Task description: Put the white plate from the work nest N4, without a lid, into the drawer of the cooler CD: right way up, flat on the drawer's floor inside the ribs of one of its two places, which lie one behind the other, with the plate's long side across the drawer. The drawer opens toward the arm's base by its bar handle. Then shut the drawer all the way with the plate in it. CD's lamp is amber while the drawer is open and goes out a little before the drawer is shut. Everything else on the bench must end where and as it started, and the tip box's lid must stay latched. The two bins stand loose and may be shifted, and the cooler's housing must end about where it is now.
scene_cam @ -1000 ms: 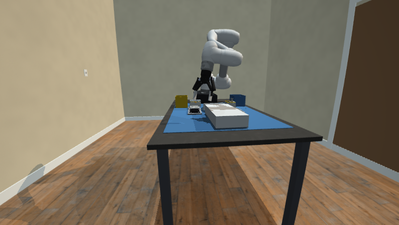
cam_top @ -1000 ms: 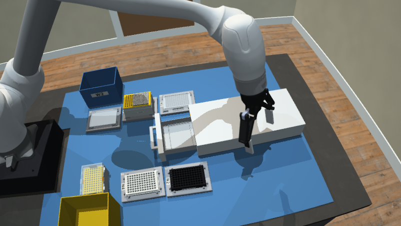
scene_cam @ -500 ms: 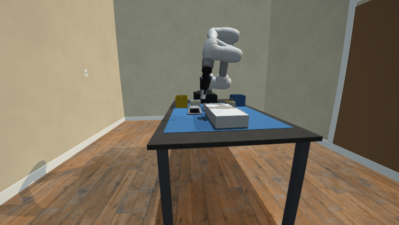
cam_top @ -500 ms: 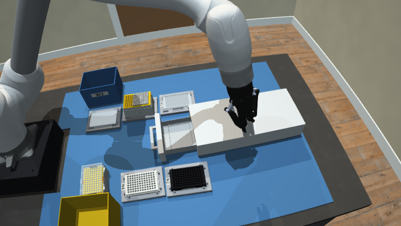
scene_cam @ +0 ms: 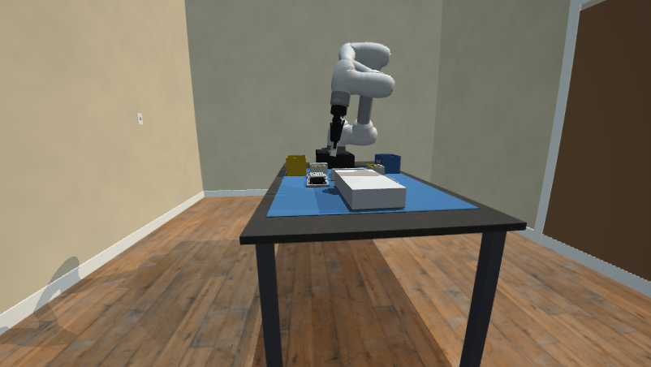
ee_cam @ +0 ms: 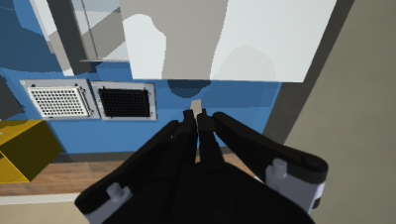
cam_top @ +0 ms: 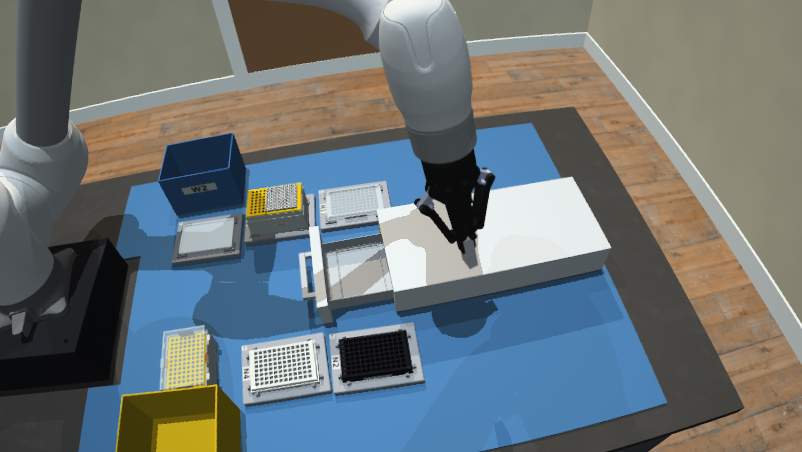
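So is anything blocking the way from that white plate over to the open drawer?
Nothing visible does. The white plate sits uncovered in its nest, and only bare blue mat lies between it and the open, empty-looking drawer. The shut hand hangs over the cooler, off that path.

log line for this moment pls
gripper: shut, empty, above cooler CD | drawer: open, no plate | white plate: in nest N4 | next: likely fetch plate
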Controlling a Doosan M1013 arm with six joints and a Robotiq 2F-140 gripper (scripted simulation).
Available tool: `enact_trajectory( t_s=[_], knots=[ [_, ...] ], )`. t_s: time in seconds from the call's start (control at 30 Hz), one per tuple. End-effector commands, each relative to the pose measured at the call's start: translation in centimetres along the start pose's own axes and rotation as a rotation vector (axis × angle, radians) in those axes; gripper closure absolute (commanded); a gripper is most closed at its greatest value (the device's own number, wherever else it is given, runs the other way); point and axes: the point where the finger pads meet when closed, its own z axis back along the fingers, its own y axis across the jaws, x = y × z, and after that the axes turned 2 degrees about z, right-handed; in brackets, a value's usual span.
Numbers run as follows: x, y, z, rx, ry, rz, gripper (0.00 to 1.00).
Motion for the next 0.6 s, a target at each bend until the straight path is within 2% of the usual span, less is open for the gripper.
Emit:
enact_trajectory(
  t_s=[0.0, 0.2, 0.57],
  knots=[
    [-1.2, -1.3, 0.7, -0.012, 0.011, -0.068, 1.0],
    [-1.9, -2.4, 1.4, -0.016, 0.017, -0.125, 1.0],
    [-4.0, -5.7, 3.6, -0.034, 0.034, -0.337, 1.0]
  ],
)
